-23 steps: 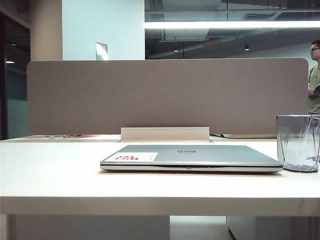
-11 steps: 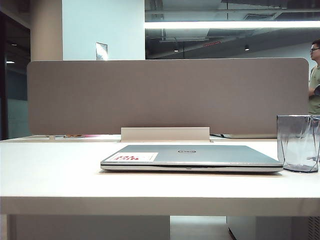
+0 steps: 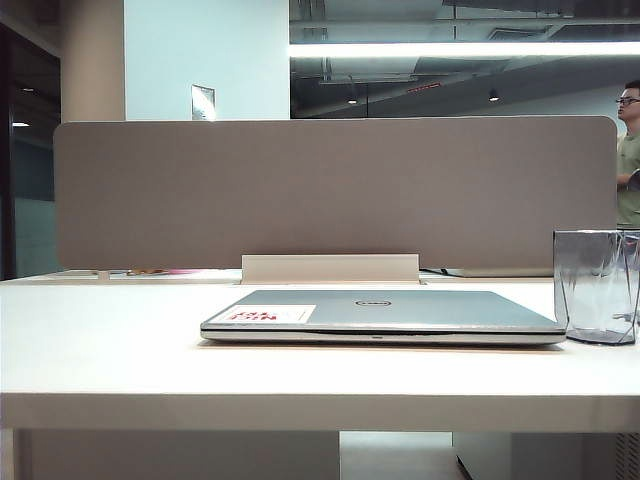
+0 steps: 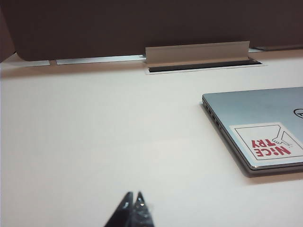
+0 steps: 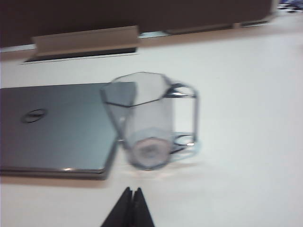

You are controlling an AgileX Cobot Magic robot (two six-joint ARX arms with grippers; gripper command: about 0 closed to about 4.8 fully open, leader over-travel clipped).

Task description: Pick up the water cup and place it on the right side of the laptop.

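Smoky plastic water cup [image 3: 597,287] stood upright at 3 o'clock of the laptop [image 3: 383,315], just beside it, so its spot looked right. Both end effectors, left [image 4: 133,202] and right [image 5: 131,196], were closed, empty and back.

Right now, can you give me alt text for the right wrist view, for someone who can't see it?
A translucent grey-blue water cup with a handle stands upright on a pale table, right beside the closed silver laptop. The right gripper sits in front of the cup, its dark fingers pressed shut and holding nothing.
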